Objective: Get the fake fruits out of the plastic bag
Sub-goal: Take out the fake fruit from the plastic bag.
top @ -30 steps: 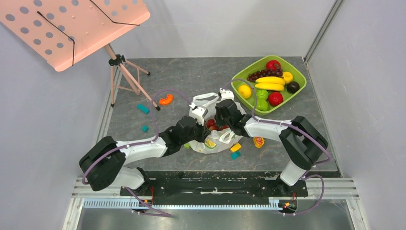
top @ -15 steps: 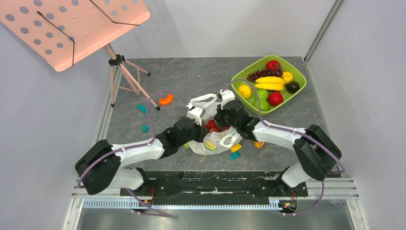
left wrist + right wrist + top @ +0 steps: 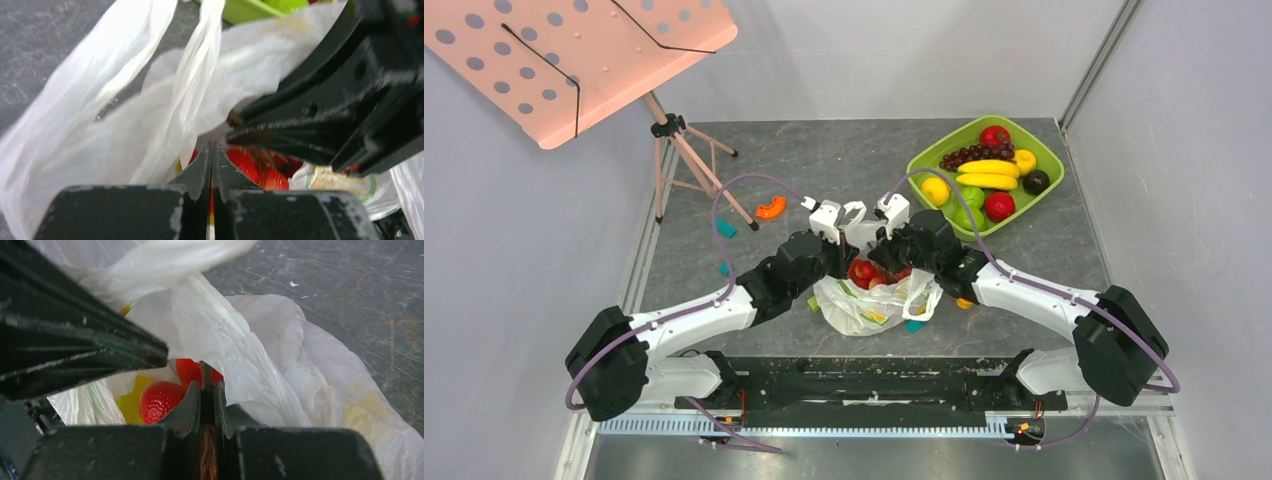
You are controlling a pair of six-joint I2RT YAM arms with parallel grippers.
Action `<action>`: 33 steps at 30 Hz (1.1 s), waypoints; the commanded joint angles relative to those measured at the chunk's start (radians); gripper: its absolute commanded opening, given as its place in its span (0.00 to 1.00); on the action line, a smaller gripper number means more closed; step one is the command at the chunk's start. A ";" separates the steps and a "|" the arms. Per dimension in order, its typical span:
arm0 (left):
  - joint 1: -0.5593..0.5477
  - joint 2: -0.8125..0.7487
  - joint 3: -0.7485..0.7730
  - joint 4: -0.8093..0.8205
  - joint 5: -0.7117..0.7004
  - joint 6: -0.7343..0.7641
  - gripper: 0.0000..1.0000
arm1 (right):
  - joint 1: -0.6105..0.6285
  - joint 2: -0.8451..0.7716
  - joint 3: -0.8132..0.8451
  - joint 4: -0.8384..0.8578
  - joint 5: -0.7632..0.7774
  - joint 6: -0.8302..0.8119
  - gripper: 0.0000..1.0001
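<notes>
The plastic bag [image 3: 869, 305] lies crumpled near the table's front, its mouth up between my two grippers. Red fake fruits [image 3: 862, 270] show in the mouth. My left gripper [image 3: 844, 260] is shut at the mouth's left side. In the left wrist view [image 3: 211, 145] taut bag folds [image 3: 100, 100] run down to its jaws. My right gripper [image 3: 881, 260] is shut on the brown stem of the red bunch [image 3: 192, 371] in the right wrist view [image 3: 206, 384]. A strawberry [image 3: 157, 400] and a yellow piece sit beside it. The bag's [image 3: 280, 365] deeper contents are hidden.
A green tray [image 3: 1049, 160] with bananas, grapes and round fruits stands at the far right. A pink music stand's tripod [image 3: 689, 160] is at the far left. An orange piece [image 3: 771, 208] and teal blocks [image 3: 724, 228] lie left of the bag, small blocks [image 3: 912, 325] by its right edge.
Both grippers have risen over the bag's mouth. The bag's rim and the red fruits have come up with them.
</notes>
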 commanded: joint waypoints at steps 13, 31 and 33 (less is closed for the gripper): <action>0.001 0.102 0.079 0.029 -0.017 0.039 0.02 | 0.003 -0.122 -0.005 -0.007 -0.153 -0.033 0.00; -0.001 0.056 0.020 0.032 0.013 0.007 0.02 | 0.003 -0.250 0.098 0.066 0.113 0.114 0.00; -0.001 0.035 0.019 0.024 0.008 0.007 0.02 | 0.003 -0.257 0.114 0.072 0.164 0.132 0.00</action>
